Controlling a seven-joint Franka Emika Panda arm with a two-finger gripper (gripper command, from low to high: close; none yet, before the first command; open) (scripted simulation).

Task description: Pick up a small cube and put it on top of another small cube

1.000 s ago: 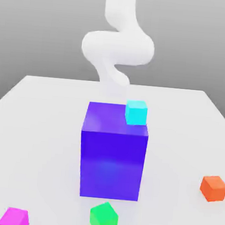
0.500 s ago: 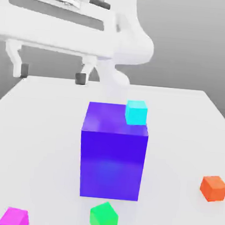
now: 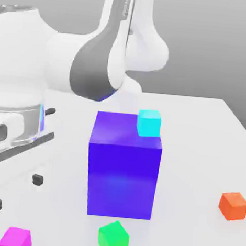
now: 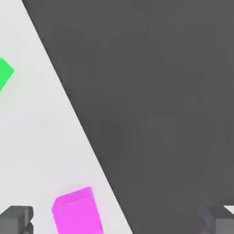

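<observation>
Gripper [image 3: 18, 192] lower now, exterior view's 8 o'clock | open, empty | pink cube [image 3: 16, 237] at 7 | looks like lining up; grasp yet to come

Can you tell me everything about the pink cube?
The pink cube is small, bright and plain, with flat faces, straight edges and no marks on it. It looks smooth and matte. It sits flat on the pale table, near the table's edge, over on the exterior view's left. The exterior view cuts off its lowest part. The open claw is above it and isn't holding it. Nothing else seems to touch it.
</observation>
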